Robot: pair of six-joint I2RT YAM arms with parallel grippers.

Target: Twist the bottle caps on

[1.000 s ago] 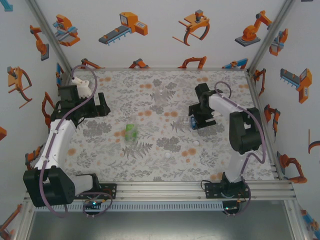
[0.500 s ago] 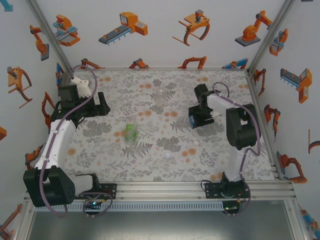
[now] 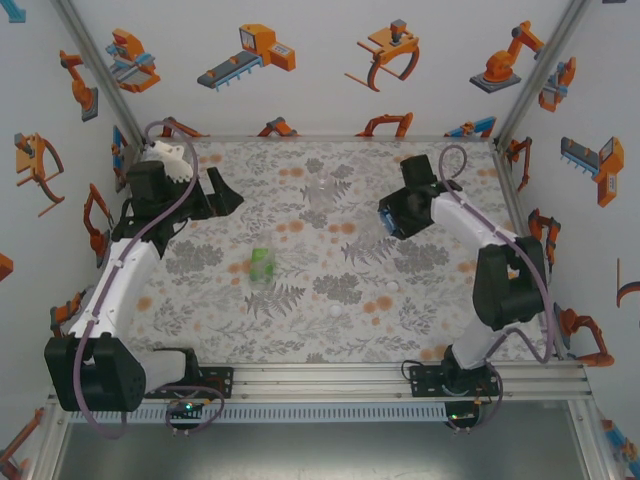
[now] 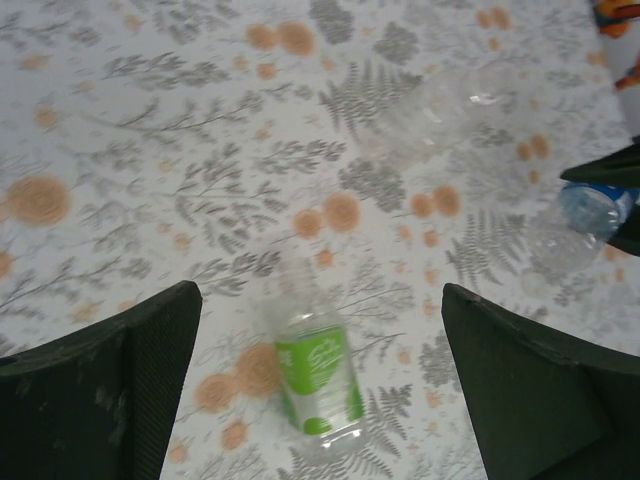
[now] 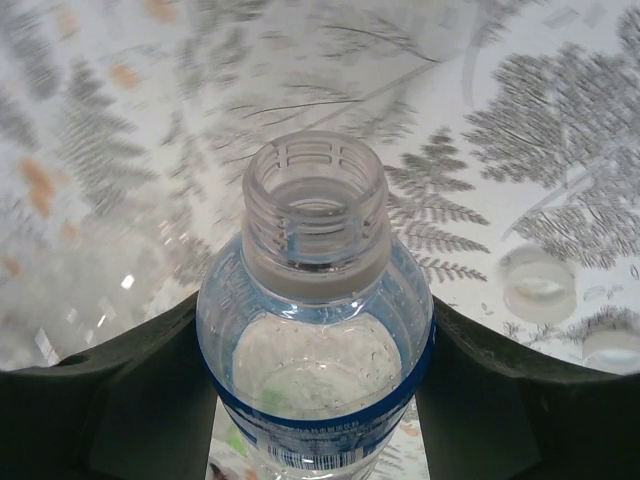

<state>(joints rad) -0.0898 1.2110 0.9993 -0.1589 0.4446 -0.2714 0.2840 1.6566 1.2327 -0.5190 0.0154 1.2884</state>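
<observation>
Left gripper [image 3: 222, 192] hangs over the far-left part of the table [image 3: 240, 340], jaws spread wide, nothing between them. In the left wrist view its fingers [image 4: 100, 400] frame the green bottle [image 4: 315, 375] below, not touching it. The green bottle [image 3: 262, 265] lies on its side about mid-table, and its neck end is too blurred to tell whether a cap is on. Right gripper [image 3: 395, 215] is over the far-right area, clamped on the blue-label bottle [image 3: 385, 218]. In the right wrist view, fingers [image 5: 130, 400] press both sides of the blue-label bottle [image 5: 315, 330] at the label band, with the right gripper [image 5: 315, 400] narrowed to the body's width. The threaded neck points up toward the wrist camera and is open, no cap on. From the left wrist view the same blue-label bottle [image 4: 580, 225] sits tilted at the right edge, in dark fingers. Can't tell if it clears the table. The plain bottle [image 3: 322, 190] is far-middle on the table, between the two grippers and apart from both. In the left wrist view the plain bottle [image 4: 440, 110] is faint, so upright or lying I can't tell. Two white caps lie loose near-right on the table, apart from each other: cap one [image 3: 392, 286], cap two [image 3: 336, 311]. Two caps also sit right of the held bottle in the right wrist view: one [image 5: 538, 283] and another at the edge [image 5: 610, 350]. No cap touches a bottle.
</observation>
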